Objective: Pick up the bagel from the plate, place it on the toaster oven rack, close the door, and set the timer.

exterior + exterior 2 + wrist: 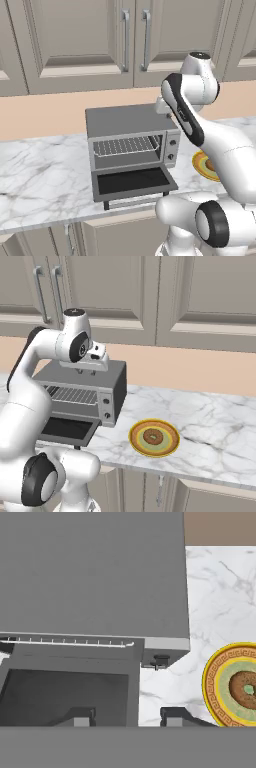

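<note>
The brown bagel [152,436] [246,689] lies in the middle of the yellow ringed plate [170,445] [216,679] on the marble counter, just right of the toaster oven [127,120] [80,376]. The oven's door [132,183] [65,429] [65,697] hangs folded down, open. Inside, the silver wire rack [125,146] [70,395] is bare. My gripper [85,371] [127,717] hovers above the oven's top near its right end, open, with nothing between its fingers. In the left base view my arm covers most of the plate [200,164].
Two knobs [172,149] [106,408] sit on the oven's right panel. Beige cabinet doors [80,35] hang above the counter, with a tan wall strip behind. Bare marble [215,416] stretches right of the plate and left of the oven [40,170].
</note>
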You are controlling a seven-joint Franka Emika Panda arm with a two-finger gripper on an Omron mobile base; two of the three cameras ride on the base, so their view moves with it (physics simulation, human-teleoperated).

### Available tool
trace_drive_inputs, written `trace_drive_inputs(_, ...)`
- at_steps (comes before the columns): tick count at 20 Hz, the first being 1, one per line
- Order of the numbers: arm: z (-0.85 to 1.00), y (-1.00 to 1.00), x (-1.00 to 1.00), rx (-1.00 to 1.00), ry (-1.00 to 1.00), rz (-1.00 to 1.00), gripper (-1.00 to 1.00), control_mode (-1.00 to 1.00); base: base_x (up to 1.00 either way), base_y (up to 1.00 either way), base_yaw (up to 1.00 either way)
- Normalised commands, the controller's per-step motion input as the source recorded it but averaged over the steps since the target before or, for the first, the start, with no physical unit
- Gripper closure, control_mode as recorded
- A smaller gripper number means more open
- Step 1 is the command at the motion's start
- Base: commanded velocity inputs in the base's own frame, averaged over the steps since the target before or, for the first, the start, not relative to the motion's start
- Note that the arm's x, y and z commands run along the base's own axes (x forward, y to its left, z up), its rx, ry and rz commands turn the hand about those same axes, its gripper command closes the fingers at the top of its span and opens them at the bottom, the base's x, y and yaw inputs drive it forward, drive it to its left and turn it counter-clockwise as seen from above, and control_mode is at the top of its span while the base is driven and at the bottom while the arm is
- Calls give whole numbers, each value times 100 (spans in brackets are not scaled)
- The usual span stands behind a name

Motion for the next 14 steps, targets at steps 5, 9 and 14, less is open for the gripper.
trace_drive_inputs(5,0,15,-23,0,0,0,-100,-100,0,0,0)
trace_drive_inputs(9,-6,61,-26,-18,0,1,-100,-100,0,0,0)
trace_drive_inputs(14,-22,72,-32,-36,-1,5,-100,-100,0,0,0)
